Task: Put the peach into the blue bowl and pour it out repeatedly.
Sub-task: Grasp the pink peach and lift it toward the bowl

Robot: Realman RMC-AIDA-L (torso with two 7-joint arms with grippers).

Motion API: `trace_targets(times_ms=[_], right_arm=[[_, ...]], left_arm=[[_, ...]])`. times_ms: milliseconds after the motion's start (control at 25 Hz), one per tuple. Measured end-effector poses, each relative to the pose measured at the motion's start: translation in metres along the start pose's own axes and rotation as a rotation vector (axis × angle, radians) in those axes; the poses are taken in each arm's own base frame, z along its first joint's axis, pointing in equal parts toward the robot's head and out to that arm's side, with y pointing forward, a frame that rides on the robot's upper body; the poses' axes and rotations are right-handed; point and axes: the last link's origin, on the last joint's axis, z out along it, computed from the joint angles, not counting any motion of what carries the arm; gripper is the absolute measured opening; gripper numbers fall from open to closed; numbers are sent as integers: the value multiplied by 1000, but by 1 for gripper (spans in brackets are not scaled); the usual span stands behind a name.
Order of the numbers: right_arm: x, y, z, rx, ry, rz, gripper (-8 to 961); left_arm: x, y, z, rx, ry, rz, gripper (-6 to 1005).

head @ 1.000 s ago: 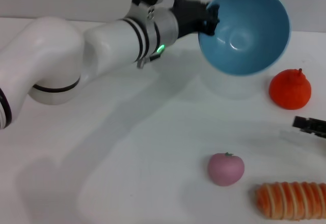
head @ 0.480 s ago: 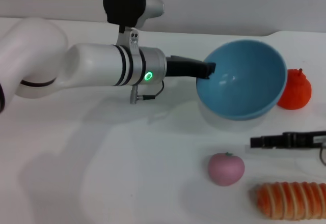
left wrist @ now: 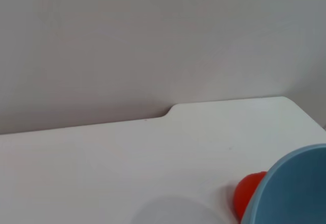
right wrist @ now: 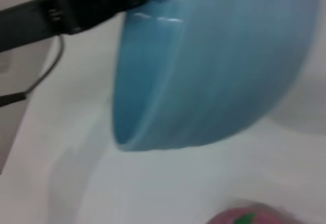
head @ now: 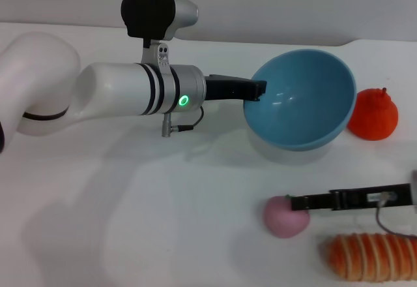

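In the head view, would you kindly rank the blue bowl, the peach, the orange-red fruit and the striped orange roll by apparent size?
1. blue bowl, clearly largest.
2. striped orange roll, partly cut off by the frame edge.
3. orange-red fruit and peach: look alike, and the right gripper covers part of the peach, so unranked.

In the head view the right gripper (head: 296, 203) reaches in from the right edge, which cuts off its arm, and its tip hides part of the peach (head: 283, 216). The striped orange roll (head: 371, 257) is cropped at the near right corner. The left gripper (head: 255, 91) meets the blue bowl (head: 306, 98) at its rim, and its fingers can be made out there. In the left wrist view only a slice of the bowl shows, hiding most of the orange-red fruit (left wrist: 248, 199). The right wrist view is blurred, the peach a cropped sliver.
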Motion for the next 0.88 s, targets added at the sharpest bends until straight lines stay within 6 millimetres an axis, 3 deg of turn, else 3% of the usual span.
trace_targets(times_ms=[240,480,680,880], right_arm=[[3,2,22,17,38,-30,537],[4,4,22,15,60,-50,535],[5,4,21,18,79,-76,360],[-4,11,12,-17,60,-122,126]], left_arm=[[0,4,3,4,-4,21,-2],[3,3,3,14,6,23,-2],[7,3,5,28,10,47,-2],[12,1,7,63,5,117,-2]])
